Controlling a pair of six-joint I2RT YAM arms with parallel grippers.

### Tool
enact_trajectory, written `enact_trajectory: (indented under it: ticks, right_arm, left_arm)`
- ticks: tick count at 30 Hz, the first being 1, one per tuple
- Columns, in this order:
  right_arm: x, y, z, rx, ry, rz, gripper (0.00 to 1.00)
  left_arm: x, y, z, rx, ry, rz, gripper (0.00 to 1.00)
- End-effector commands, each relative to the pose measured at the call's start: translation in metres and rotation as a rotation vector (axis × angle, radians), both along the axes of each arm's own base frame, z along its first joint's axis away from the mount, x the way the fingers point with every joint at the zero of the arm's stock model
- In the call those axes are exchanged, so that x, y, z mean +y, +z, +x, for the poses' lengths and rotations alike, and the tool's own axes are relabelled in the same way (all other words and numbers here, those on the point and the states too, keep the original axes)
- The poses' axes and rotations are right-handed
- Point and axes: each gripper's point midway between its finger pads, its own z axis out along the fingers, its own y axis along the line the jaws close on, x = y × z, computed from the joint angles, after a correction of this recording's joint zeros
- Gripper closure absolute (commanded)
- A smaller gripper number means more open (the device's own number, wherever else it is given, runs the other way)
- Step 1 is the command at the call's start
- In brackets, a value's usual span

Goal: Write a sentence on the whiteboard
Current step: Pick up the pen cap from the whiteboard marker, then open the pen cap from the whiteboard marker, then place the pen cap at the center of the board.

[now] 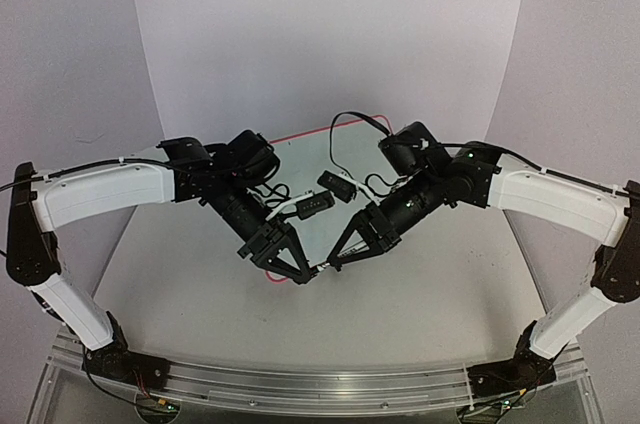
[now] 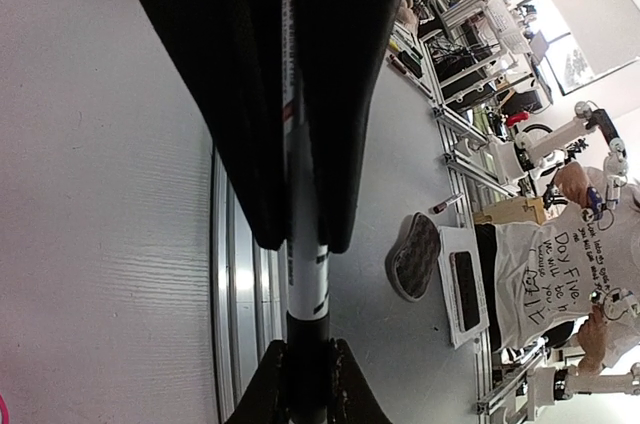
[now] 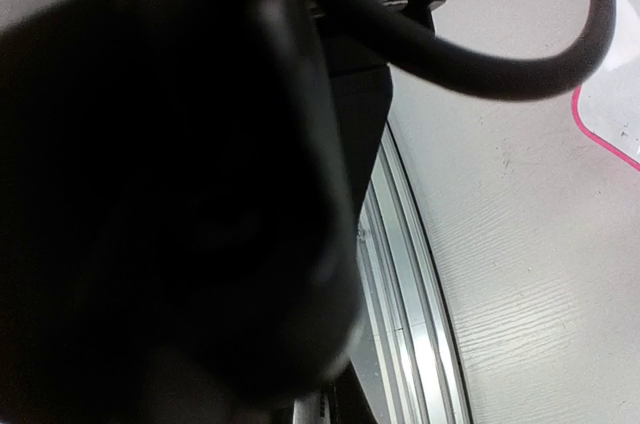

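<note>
Whiteboard (image 1: 300,134) flat on table (image 1: 430,284), mostly hidden under both arms; only bits of pink rim on show. No sentence legible on the exposed parts. Marker (image 2: 305,284) over board's near part, apparently off the surface, shared tip to tip: left gripper (image 1: 303,274) clamped along the white barrel, right gripper (image 1: 335,262) clenched on the black end. Reads as a cap pull or a recap, can't tell which: one hand to anchor, other to draw straight along the axis. Risk of slip if pulled off-axis.
</note>
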Motion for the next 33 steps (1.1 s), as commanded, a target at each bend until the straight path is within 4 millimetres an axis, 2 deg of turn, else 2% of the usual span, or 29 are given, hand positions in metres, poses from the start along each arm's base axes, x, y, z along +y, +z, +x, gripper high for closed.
enact_trajectory:
  ticks: [1,3,11,19,24,26,29,30,33]
  right_arm:
    - [0.001,0.021,-0.001,-0.06,0.007,0.054,1.0]
    - [-0.001,0.023,0.0,-0.063,0.007,0.061,1.0]
    - [-0.024,0.035,0.014,-0.011,0.007,0.137,1.0]
    - [-0.065,0.063,0.034,-0.008,-0.055,0.23,1.0]
    - [-0.079,0.063,0.037,-0.046,-0.095,0.218,1.0]
    - [-0.082,0.06,0.038,-0.064,-0.11,0.197,1.0]
    - [-0.086,0.056,0.042,-0.109,-0.148,0.17,1.0]
    - [-0.087,0.055,0.045,-0.127,-0.169,0.157,1.0]
    - [-0.092,0.047,0.064,-0.19,-0.289,0.098,1.0]
  left_arm:
    - [0.001,0.024,-0.001,-0.037,-0.01,-0.102,0.97]
    - [0.003,0.023,-0.003,-0.036,-0.009,-0.102,1.0]
    - [0.013,0.023,-0.012,-0.029,-0.028,-0.1,1.0]
    - [0.028,0.012,-0.015,-0.033,-0.009,-0.031,1.0]
    - [0.037,0.007,-0.007,-0.047,0.065,-0.002,1.0]
    - [0.044,-0.001,0.011,-0.073,0.171,0.034,1.0]
    - [0.065,-0.021,0.057,-0.104,0.449,0.093,1.0]
    - [0.076,-0.024,0.073,-0.112,0.551,0.09,1.0]
    - [0.115,-0.05,0.108,-0.118,0.851,0.157,1.0]
